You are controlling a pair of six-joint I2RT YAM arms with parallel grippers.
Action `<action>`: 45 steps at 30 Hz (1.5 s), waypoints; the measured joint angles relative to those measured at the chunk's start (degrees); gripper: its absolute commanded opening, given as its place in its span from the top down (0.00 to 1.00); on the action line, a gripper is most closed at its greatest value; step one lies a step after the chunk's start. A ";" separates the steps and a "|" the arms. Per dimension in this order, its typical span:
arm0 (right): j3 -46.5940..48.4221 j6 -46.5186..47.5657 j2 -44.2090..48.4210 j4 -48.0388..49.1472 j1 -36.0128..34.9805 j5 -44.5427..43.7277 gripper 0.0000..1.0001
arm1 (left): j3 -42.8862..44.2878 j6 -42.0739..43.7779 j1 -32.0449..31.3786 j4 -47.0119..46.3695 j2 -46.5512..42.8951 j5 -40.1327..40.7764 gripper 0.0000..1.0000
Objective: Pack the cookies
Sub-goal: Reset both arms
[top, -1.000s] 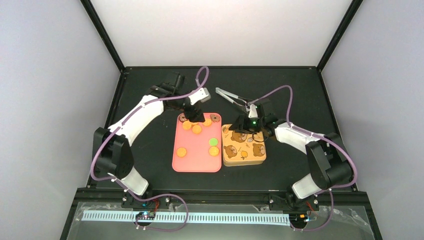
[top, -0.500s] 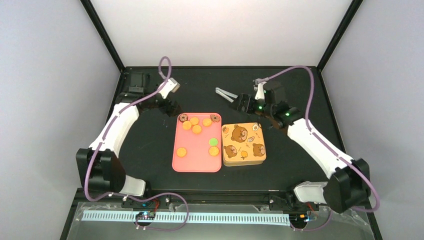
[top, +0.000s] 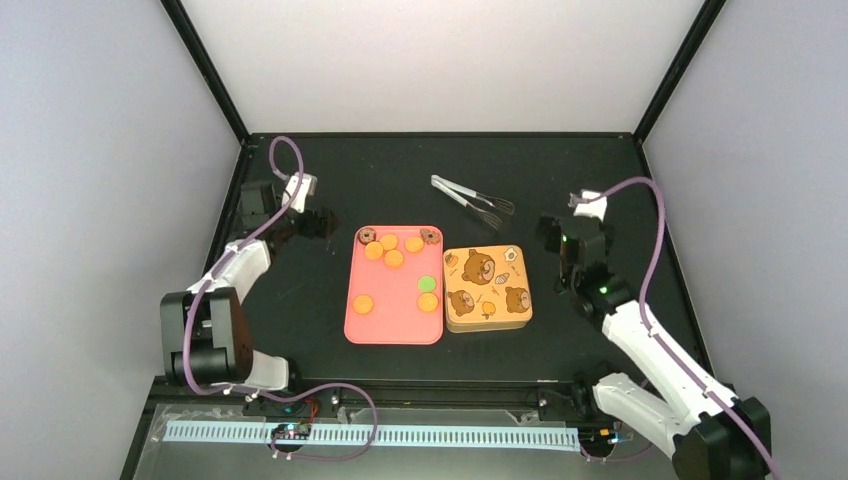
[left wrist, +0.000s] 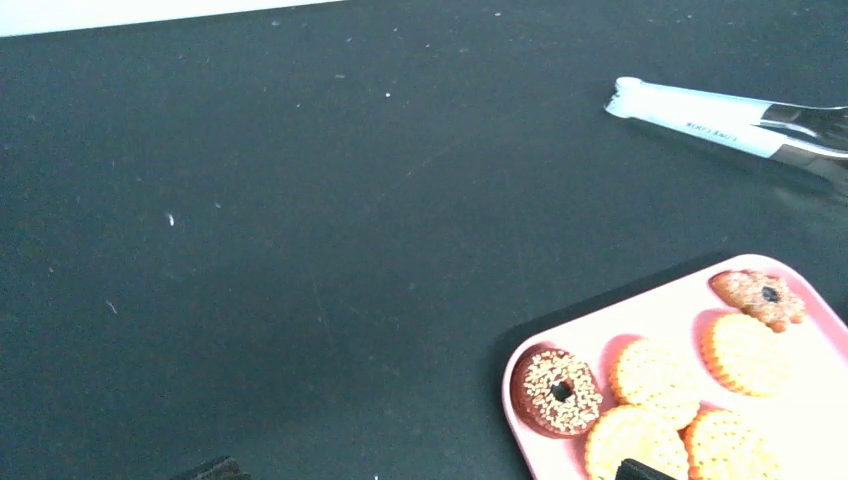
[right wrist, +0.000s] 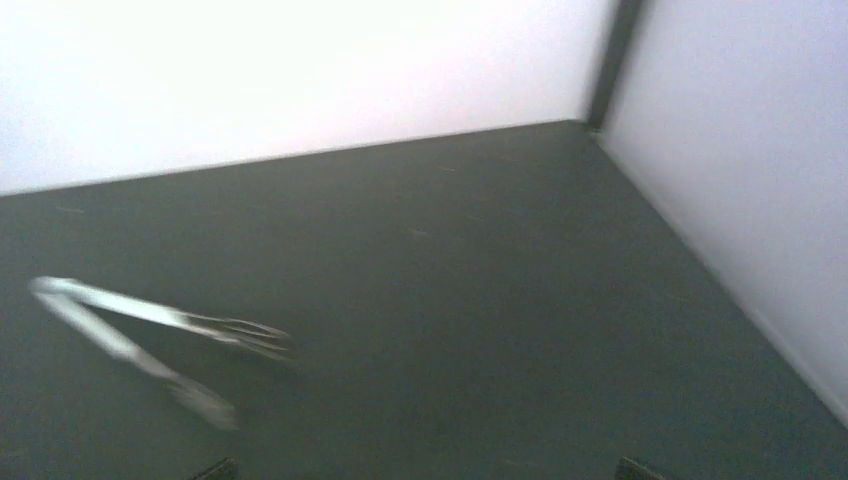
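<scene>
Left gripper [top: 318, 222] hangs spread and empty just left of the pink rectangular plastic tray [top: 390, 325], where the small round orange, green and brown cookies [top: 395, 250] lie. Right gripper [top: 548, 232], equally spread, sits right of the closed bear-print tin [top: 487, 290]. Probably best to lift the lid squarely before fetching the metal tongs [top: 468, 199].
</scene>
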State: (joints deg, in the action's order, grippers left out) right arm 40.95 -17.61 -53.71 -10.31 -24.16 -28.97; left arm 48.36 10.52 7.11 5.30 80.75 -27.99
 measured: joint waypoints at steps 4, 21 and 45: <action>-12.44 4.52 3.61 8.76 4.17 -8.17 0.00 | -8.90 -2.82 0.00 -12.96 -0.15 0.92 0.01; -27.39 8.37 -17.11 52.41 17.09 -8.52 0.00 | -34.29 -4.50 -5.25 -57.53 -0.55 9.31 0.01; -26.21 14.99 -26.99 66.10 21.66 17.51 0.00 | -33.44 -4.00 -6.08 -59.74 -0.57 13.79 0.01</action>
State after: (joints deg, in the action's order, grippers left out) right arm 14.74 -2.61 -80.71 55.79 -2.50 -11.46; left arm 14.92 6.52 1.04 -54.43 80.18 -14.20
